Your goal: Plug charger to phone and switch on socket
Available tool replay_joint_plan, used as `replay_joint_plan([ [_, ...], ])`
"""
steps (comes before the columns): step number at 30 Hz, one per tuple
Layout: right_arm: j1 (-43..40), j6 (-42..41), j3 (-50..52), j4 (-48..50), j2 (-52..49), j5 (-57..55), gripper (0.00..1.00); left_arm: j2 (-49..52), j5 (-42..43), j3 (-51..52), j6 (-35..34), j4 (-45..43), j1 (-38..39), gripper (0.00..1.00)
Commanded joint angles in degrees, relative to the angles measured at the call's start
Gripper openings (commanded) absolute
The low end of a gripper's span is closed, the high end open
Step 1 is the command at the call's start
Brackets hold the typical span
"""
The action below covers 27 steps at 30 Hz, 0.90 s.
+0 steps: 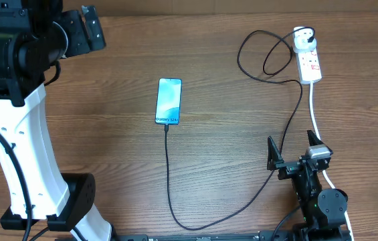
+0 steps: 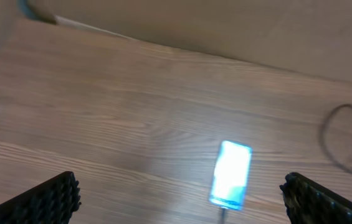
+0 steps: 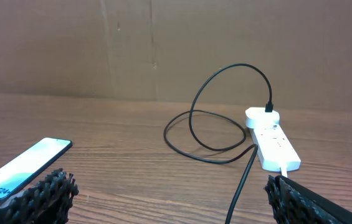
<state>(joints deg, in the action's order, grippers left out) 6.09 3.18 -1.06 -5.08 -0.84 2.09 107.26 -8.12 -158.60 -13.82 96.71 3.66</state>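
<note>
Wooden table [image 1: 108, 167], viewed from above. The phone [image 1: 168, 100] is laid flat at centre with its screen lit, and is met at its near edge by the charger [image 1: 167, 174]. The charger is led nearward, curved right, and looped at far right up to the round adapter [image 1: 302, 40] on the socket [image 1: 311, 65]. At near right the right gripper [image 1: 292, 148] is held parted and empty, with the charger passing close by. The left arm [image 1: 15, 134] is seen at left.

My overhead looks straight down on the whole worktop [image 1: 108, 134], my left wrist view tilts down from above, my right skims low; all share the phone [image 1: 168, 101].
</note>
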Motion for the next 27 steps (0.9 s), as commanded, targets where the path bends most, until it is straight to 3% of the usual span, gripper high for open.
replay_joint_plan([
  [1,0.33,-0.13,0.59,0.28,0.68,-0.55,1.00,-0.09,-5.86,-0.13,4.72,0.09,0.11,1.00],
  [6,0.33,-0.13,0.59,0.31,0.68,-0.55,1.00,-3.52,-6.78,0.98,5.27,-1.95,0.11,1.00],
  [9,0.33,-0.13,0.59,0.31,0.68,-0.55,1.00,-8.20,-4.98,7.43,5.29,-7.45,0.11,0.99],
  [17,0.33,-0.13,0.59,0.28,0.68,-0.55,1.00,-28.15,6.34,41.33,15.89,-34.80,0.09,1.00],
  [20,0.33,-0.13,0.59,0.31,0.68,-0.55,1.00,-36.72,6.69,55.58,19.08,-45.05,0.09,0.99],
  [27,0.33,-0.13,0.59,0.31,0.68,-0.55,1.00,-53.64,6.67,82.20,21.16,-59.36,0.04,1.00],
])
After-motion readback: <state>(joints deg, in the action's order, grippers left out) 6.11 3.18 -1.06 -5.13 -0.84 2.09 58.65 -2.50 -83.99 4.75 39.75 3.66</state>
